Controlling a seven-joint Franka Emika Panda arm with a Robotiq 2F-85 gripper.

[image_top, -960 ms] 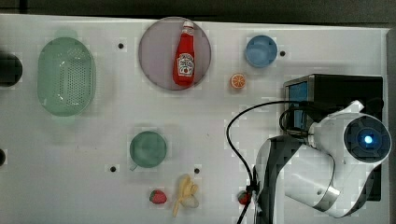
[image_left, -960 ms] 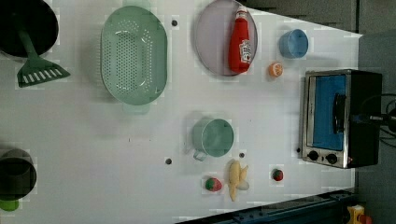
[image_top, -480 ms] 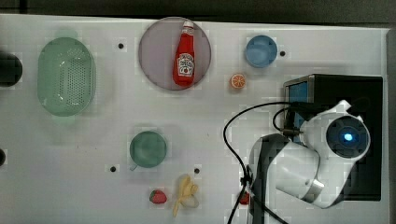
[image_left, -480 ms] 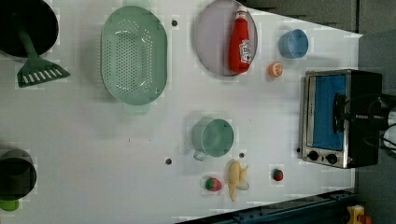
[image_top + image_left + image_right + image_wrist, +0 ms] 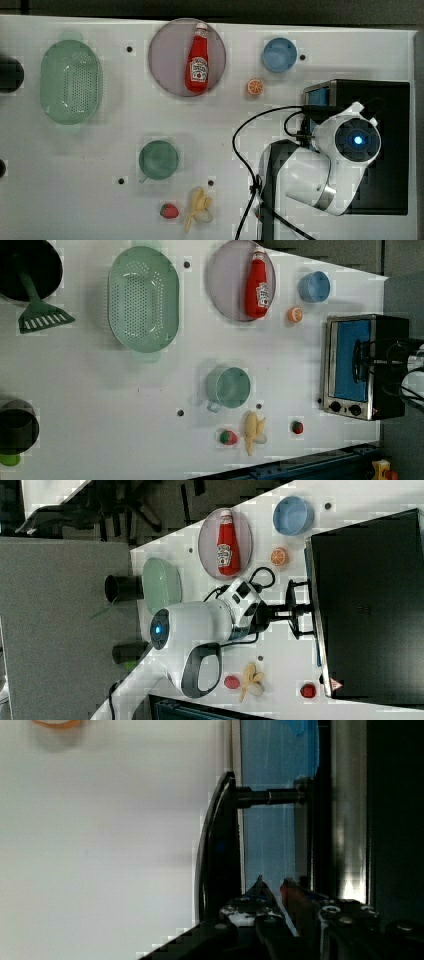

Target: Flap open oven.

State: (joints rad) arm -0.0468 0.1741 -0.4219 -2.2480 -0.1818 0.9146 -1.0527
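Observation:
The oven (image 5: 392, 105) stands at the top view's right, a black box with a silver front frame and black knobs (image 5: 345, 408). Its blue glass door (image 5: 272, 765) lies flat against the frame. The black bar handle (image 5: 216, 845) stands off the glass on a short post. My gripper (image 5: 273, 882) reaches in at the oven's front (image 5: 296, 611). Its fingertips sit in the space between the bar and the glass, a narrow gap apart, with nothing between them. The bar lies outside both fingers. My white arm (image 5: 345, 150) hangs over the oven's front half.
An orange half (image 5: 255, 87) and a blue bowl (image 5: 279, 54) lie close to the oven's front. A ketchup bottle (image 5: 197, 62) rests on a purple plate (image 5: 165, 70). A green mug (image 5: 158, 159), banana (image 5: 199, 207), strawberry (image 5: 169, 210) and green colander (image 5: 71, 81) sit further off.
In the top view my arm has slid to the left, over the oven's front edge. The door looks unmoved.

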